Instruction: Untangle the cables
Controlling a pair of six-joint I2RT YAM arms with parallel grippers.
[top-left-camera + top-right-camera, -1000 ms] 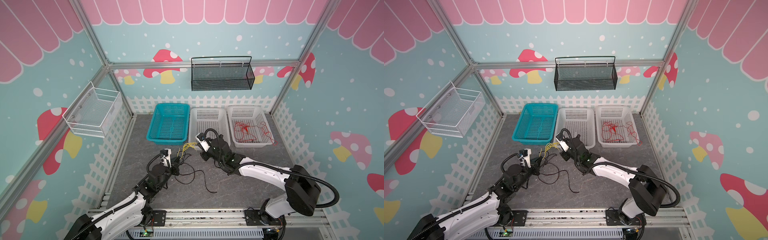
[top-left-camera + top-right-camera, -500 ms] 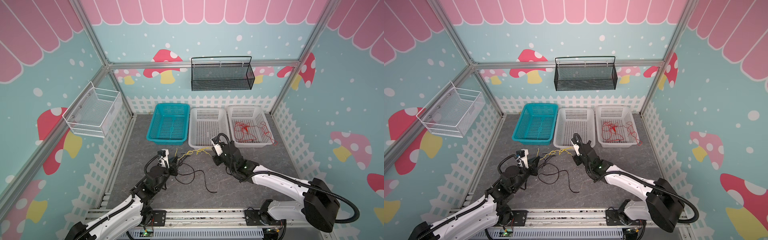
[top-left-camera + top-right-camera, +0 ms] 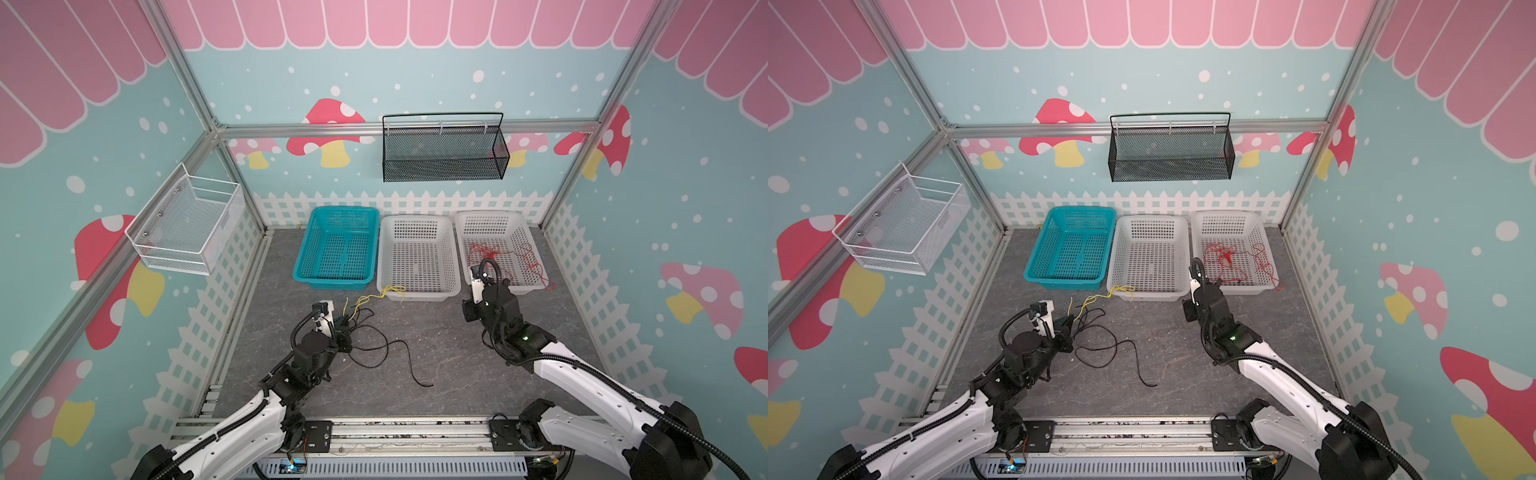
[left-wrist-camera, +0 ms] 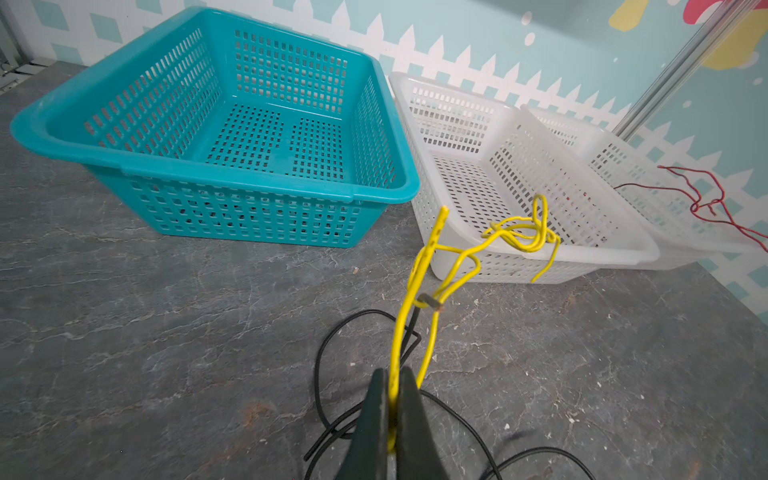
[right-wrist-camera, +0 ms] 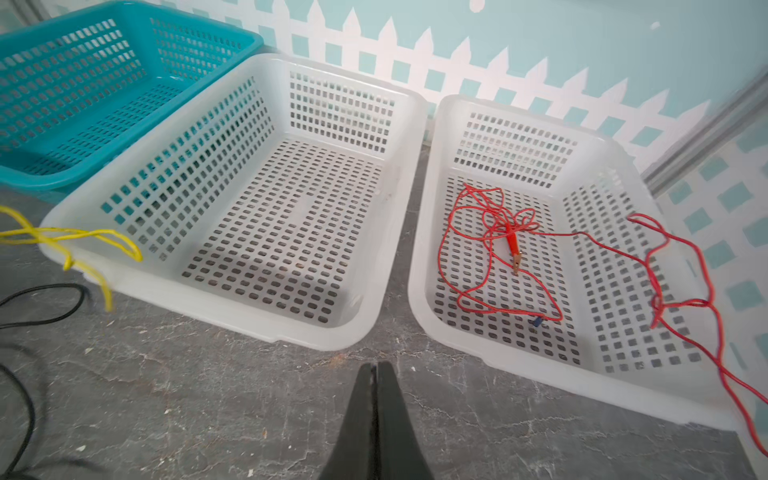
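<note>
My left gripper (image 4: 392,374) (image 3: 344,327) is shut on a kinked yellow cable (image 4: 415,282). From the jaws this cable (image 3: 374,297) (image 3: 1100,297) runs to the front rim of the middle white basket (image 3: 436,296), and its tangled end (image 5: 62,239) hangs over that rim. A black cable (image 3: 386,345) (image 4: 320,361) lies looped on the floor under and beside the left gripper, crossing the yellow one near the jaws. A red cable (image 5: 490,232) (image 3: 494,253) lies in the right white basket (image 3: 515,232), partly trailing over its side. My right gripper (image 5: 377,365) is shut on nothing, above the floor before the two white baskets.
A teal basket (image 3: 332,282) stands left of the white ones along the back fence. A black mesh basket (image 3: 444,153) hangs on the back wall and a white wire basket (image 3: 183,224) on the left wall. The floor is grey stone (image 3: 449,365).
My right gripper has swung right, from beside the tangle to the front of the right white basket. The yellow cable was drawn out rightward and now hangs free on the middle basket's rim.
</note>
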